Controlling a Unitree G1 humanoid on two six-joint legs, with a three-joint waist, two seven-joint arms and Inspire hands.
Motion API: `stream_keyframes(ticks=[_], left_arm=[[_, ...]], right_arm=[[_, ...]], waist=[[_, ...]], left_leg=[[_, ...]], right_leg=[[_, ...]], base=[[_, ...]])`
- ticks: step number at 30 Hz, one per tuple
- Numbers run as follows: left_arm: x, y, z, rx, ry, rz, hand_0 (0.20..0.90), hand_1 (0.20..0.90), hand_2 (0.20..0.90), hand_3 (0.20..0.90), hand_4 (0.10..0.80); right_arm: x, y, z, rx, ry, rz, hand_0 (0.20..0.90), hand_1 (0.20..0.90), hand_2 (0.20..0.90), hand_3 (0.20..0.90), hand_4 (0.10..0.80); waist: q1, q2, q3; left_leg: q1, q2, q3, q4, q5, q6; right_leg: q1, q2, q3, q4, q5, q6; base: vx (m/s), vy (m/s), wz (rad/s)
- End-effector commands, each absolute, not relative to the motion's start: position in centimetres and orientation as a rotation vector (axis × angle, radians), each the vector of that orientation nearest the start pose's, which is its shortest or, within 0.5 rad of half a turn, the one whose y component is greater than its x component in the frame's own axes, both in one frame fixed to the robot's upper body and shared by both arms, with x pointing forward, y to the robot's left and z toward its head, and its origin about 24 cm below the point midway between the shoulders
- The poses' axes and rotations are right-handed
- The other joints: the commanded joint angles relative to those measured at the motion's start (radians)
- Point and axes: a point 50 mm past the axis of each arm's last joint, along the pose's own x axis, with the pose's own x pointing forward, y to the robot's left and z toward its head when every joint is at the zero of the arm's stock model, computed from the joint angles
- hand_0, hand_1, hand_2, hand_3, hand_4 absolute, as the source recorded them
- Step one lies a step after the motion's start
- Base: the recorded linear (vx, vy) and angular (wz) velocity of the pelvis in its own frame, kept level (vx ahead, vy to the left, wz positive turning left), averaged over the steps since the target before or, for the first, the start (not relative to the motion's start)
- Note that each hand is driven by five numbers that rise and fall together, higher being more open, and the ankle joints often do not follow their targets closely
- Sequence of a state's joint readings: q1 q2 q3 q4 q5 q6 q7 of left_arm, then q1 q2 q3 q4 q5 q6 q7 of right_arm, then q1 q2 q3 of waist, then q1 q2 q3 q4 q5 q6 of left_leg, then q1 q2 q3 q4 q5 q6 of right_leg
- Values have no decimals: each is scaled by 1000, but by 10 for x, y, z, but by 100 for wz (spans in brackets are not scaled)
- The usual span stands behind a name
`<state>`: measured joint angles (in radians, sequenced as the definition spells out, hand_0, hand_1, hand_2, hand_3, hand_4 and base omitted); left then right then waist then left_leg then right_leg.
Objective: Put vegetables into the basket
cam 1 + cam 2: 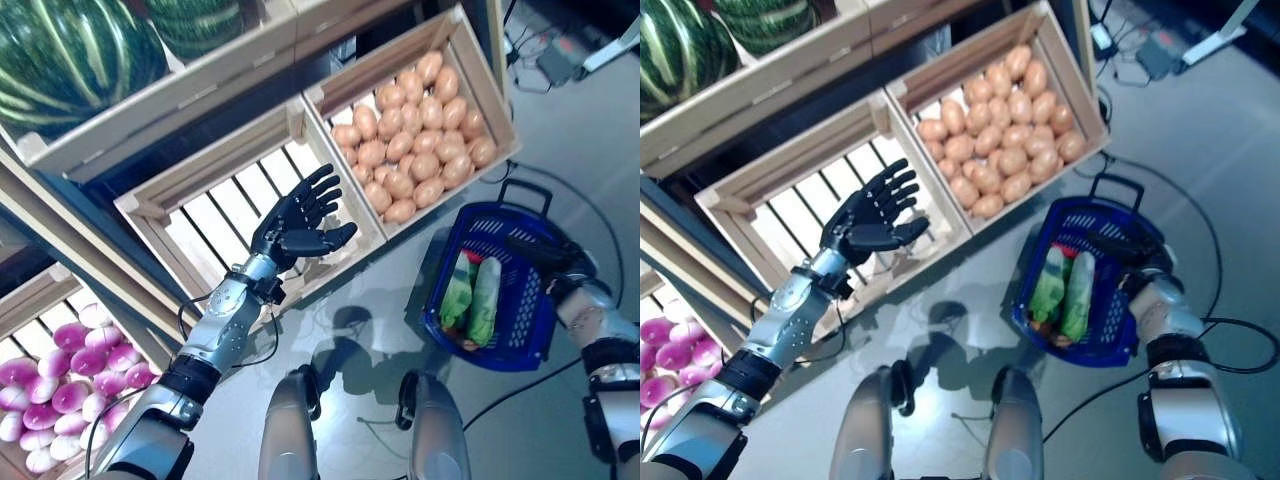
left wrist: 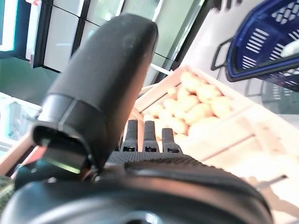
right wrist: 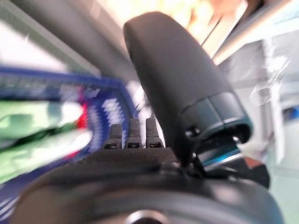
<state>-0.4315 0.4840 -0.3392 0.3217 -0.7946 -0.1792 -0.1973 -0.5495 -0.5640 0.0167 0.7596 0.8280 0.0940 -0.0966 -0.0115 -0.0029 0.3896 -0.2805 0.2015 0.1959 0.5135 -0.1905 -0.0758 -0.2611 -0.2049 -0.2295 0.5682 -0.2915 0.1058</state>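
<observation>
Several wooden crates ring me — watermelons (image 1: 60,55) up on the shelf, potatoes (image 1: 420,130) in one crate, purple-white turnips (image 1: 60,375) lower left. My blue basket (image 1: 520,335) sits on the floor holding green vegetables (image 1: 472,298). My left hand (image 1: 298,228) hovers over the bare slatted crate (image 1: 215,215), fingers spread, empty. My right hand (image 1: 545,255) is moving at the basket's rim — open, empty.
</observation>
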Motion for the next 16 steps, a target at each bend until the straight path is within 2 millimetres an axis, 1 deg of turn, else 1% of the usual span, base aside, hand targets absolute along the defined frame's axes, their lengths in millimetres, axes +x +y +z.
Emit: stream_keyframes(ticks=[1,3,4,5,7,9,11,13,14,16], left_arm=[[299,155,82,-266,-147,-468,900,900,900,900,800],[290,158,66,-291,-94,-447,900,900,900,900,800],[281,160,54,-299,-58,-435,900,900,900,900,800],[278,160,50,-302,-45,-429,900,900,900,900,800],[264,164,31,-324,2,-393,900,900,900,900,800],[253,167,16,-371,50,-352,900,900,900,900,800],[245,165,6,-396,82,-342,900,900,900,900,800],[238,158,-4,-422,110,-329,900,900,900,900,800],[237,157,-6,-421,112,-326,900,900,900,900,800],[231,154,-18,-421,145,-282,900,900,900,900,800]], right_arm=[[316,-271,43,276,161,-285,900,900,900,900,800],[303,-252,26,334,175,-241,900,900,900,900,800],[294,-239,16,385,183,-209,900,900,900,900,800],[291,-235,13,407,186,-194,900,900,900,900,800],[274,-209,-3,469,208,-155,900,900,900,900,800],[261,-186,-15,514,238,-113,900,900,900,900,800],[251,-168,-22,554,259,-91,900,900,900,900,800],[245,-154,-28,616,278,-25,900,900,900,900,800],[244,-151,-29,622,278,-17,900,900,900,900,800],[238,-139,-36,642,308,29,900,900,900,900,800]], waist=[[17,-41,-216],[16,-44,-243],[16,-43,-260],[16,-42,-266],[12,-36,-291],[4,-30,-310],[1,-25,-320],[-4,-18,-328],[-3,-17,-330],[-5,-9,-333]], left_leg=[[169,-57,24,-179,-35,84],[237,-76,31,-292,10,82],[278,-89,27,-369,41,81],[288,-94,25,-392,52,80],[338,-109,26,-499,98,77],[377,-116,40,-577,129,74],[385,-119,42,-601,138,72],[381,-121,47,-601,131,73],[378,-122,47,-601,132,73],[377,-125,54,-601,125,75]], right_leg=[[190,58,-2,-365,176,-55],[247,70,1,-447,207,-49],[278,78,1,-493,226,-46],[285,80,2,-507,232,-45],[321,94,7,-580,261,-41],[350,107,6,-645,287,-41],[351,114,2,-655,291,-41],[343,120,-1,-655,287,-41],[339,121,0,-655,287,-42],[336,126,-2,-655,282,-45]], base=[[267,70,-1],[197,70,-3],[126,62,-9],[101,60,-10],[84,57,-11],[62,44,-10],[5,37,-11],[-19,35,-3],[-20,37,6],[-9,36,-4]])
